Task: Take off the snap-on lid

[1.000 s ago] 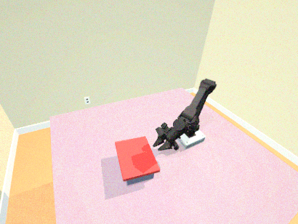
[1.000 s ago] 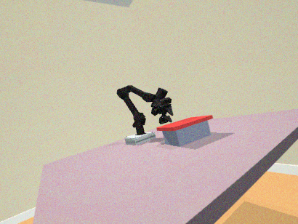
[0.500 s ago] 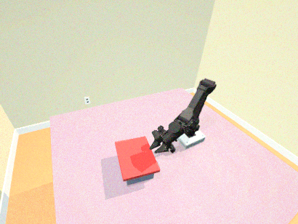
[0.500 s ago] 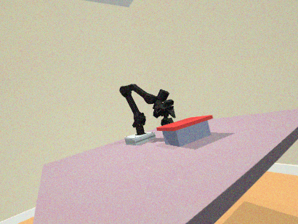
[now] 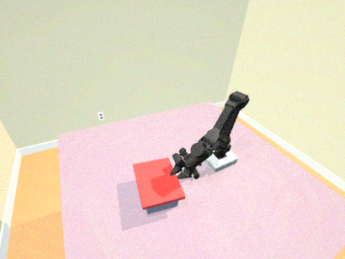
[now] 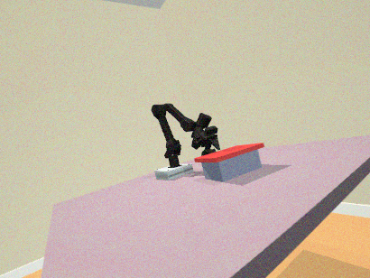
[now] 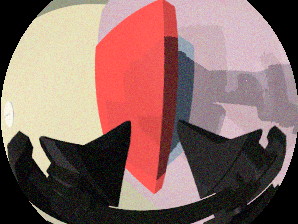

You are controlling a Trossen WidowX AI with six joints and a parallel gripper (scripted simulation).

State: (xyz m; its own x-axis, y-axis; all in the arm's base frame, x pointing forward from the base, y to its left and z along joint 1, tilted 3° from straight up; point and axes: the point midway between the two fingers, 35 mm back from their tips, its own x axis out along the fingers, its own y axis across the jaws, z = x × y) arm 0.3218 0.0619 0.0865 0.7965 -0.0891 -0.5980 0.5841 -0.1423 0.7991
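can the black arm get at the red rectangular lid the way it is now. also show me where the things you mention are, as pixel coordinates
Probably yes: the black jointed arm [image 5: 225, 123] [image 6: 165, 127] reaches the near edge of the red rectangular lid [image 5: 149, 178] [image 6: 232, 152] [image 7: 135, 65], its fingers stand apart around that edge's line, and nothing visible blocks the way.

Your top view looks from high above the storage box [image 5: 161, 207] [image 6: 235, 169] [image 7: 186, 100], down on a slant toward the wall [image 5: 126, 55] behind it, while your outside view sits low and far off, tipped sideways, and faces the box's side. Your wrist view is closest, looking past the gripper's two fingers at the box's red lid [image 5: 157, 181] [image 6: 230, 152] [image 7: 132, 75] and one side. You can see the whole arm [image 5: 227, 122] [image 6: 167, 128] by the box in both far views.
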